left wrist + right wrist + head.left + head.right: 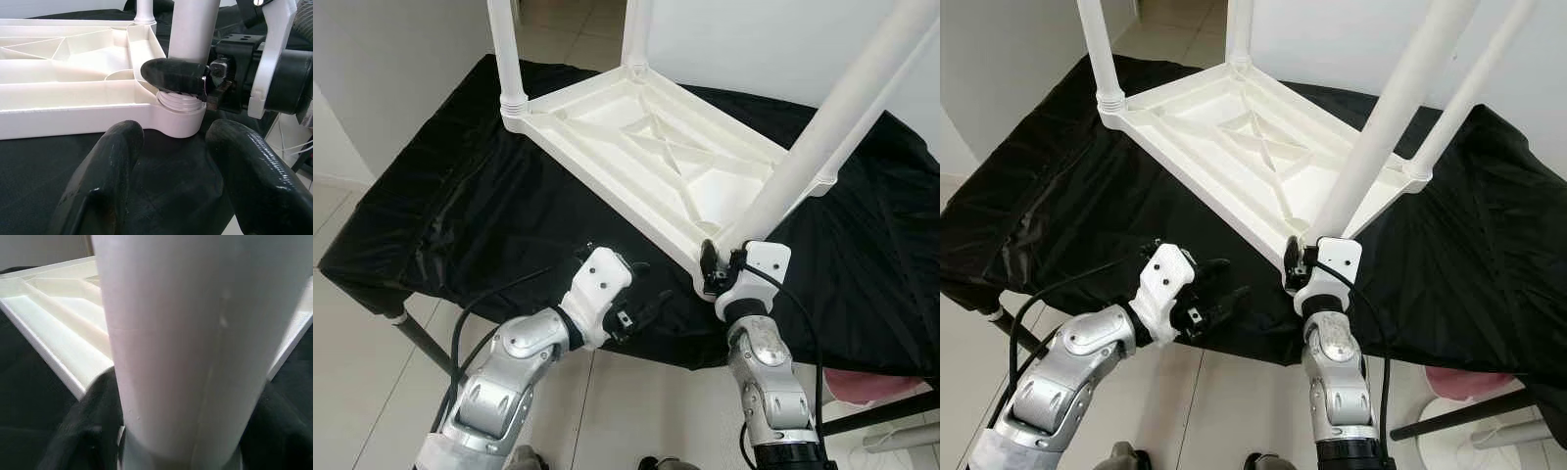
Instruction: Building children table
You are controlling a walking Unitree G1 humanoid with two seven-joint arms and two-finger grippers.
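Observation:
The white plastic children's table (656,157) lies upside down on a black cloth. Three of its legs stand in corner sockets, among them the far left leg (506,49). At the near corner, the fourth leg (822,127) leans up to the right, with its threaded collar (178,102) showing above the socket. My right gripper (715,264) is shut on that leg's base; one of its fingers (176,76) crosses the front of the leg (193,29). My left gripper (641,294) hovers open just left of this corner, over the cloth's near edge, holding nothing.
The black cloth (460,206) covers a folding table whose near edge runs just under both grippers. A metal table leg (416,338) slants down at the left. Tiled floor lies below, with a pink object (876,384) at the lower right.

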